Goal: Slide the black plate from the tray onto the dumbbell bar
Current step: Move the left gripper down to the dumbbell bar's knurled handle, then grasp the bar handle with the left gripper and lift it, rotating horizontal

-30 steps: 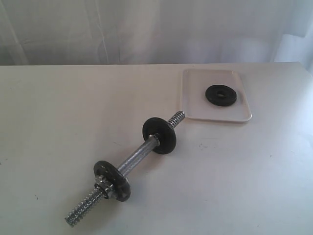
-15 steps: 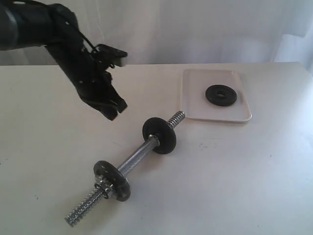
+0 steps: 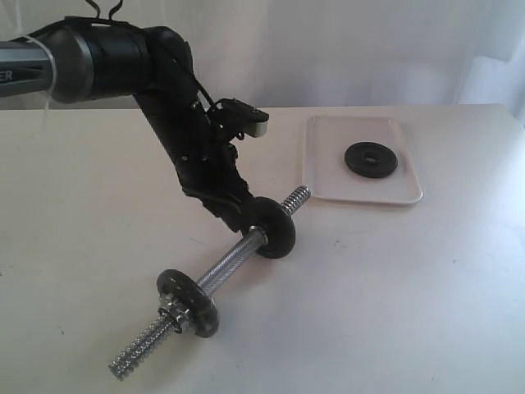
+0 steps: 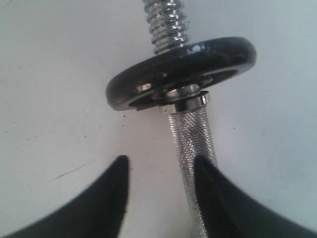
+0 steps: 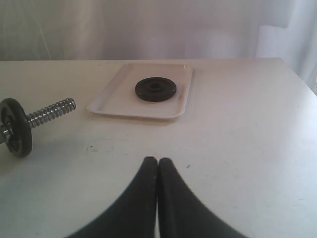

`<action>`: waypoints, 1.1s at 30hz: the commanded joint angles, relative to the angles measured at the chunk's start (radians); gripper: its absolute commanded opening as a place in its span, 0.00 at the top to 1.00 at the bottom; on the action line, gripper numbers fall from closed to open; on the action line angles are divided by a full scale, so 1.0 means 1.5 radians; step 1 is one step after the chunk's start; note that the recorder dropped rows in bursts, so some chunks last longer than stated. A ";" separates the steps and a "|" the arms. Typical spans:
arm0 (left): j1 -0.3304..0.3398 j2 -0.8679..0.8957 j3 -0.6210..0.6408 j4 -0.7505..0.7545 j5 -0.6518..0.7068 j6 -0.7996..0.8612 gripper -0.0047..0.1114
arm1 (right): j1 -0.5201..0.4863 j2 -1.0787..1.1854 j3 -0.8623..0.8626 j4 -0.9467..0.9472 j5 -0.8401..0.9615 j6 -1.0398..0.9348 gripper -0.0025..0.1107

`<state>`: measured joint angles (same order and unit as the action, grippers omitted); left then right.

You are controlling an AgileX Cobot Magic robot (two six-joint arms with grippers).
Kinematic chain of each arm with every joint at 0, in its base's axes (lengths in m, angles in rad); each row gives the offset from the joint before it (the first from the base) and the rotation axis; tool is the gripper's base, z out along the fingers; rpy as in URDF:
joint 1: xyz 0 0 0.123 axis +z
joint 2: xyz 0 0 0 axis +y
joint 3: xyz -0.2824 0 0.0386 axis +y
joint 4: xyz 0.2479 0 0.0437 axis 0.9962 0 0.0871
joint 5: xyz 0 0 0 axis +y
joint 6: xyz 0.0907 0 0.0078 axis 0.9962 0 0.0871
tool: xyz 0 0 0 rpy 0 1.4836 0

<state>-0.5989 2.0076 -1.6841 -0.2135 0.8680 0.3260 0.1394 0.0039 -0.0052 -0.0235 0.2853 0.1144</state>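
Left claw (image 4: 159, 162), black and two-fingered, is shown partly open, with a clear gap between its fingers (image 4: 111, 198) and nothing gripped. It is lowered on a black arm (image 3: 176, 123) over the dumbbell bar (image 3: 227, 263), which lies on the white surface (image 3: 410, 287). The bar's knurled middle is seen running through the gap, close against one finger; whether it is touched cannot be told.

Just beyond the tips of this claw, a black disc (image 4: 181, 74) sits on the bar, with a silver collar (image 4: 187, 98) against its near face. Past that disc, the bar's threaded end sticks out. Back behind the claw, toward the bar's other end, a second black disc (image 3: 190, 302) is mounted, with a silver nut (image 3: 174, 310) beside it.

The black plate (image 3: 371, 159) is seen lying flat inside the tray (image 3: 328, 190), a shallow white square. Both are well apart from the left claw, out past the threaded end and a little to one side.

Right claw (image 5: 157, 163) is shown with its two black fingers pressed together and nothing between them, above bare surface. The tray and the plate are placed well ahead of it, and the bar's threaded end with its disc is off to its left.
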 commanded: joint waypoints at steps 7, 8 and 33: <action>-0.028 -0.004 -0.003 -0.030 0.053 0.023 0.06 | 0.000 -0.003 0.003 -0.002 -0.001 0.003 0.98; -0.029 -0.004 -0.003 -0.027 0.051 0.023 0.06 | 0.000 -0.003 0.003 -0.002 -0.001 0.003 0.98; -0.064 0.099 -0.003 0.048 -0.041 -0.008 0.06 | 0.000 -0.003 0.003 -0.002 -0.001 0.003 0.98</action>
<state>-0.6898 2.1595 -1.6862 -0.1384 0.8034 0.3239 0.1394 0.0039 -0.0052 -0.0235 0.2853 0.1162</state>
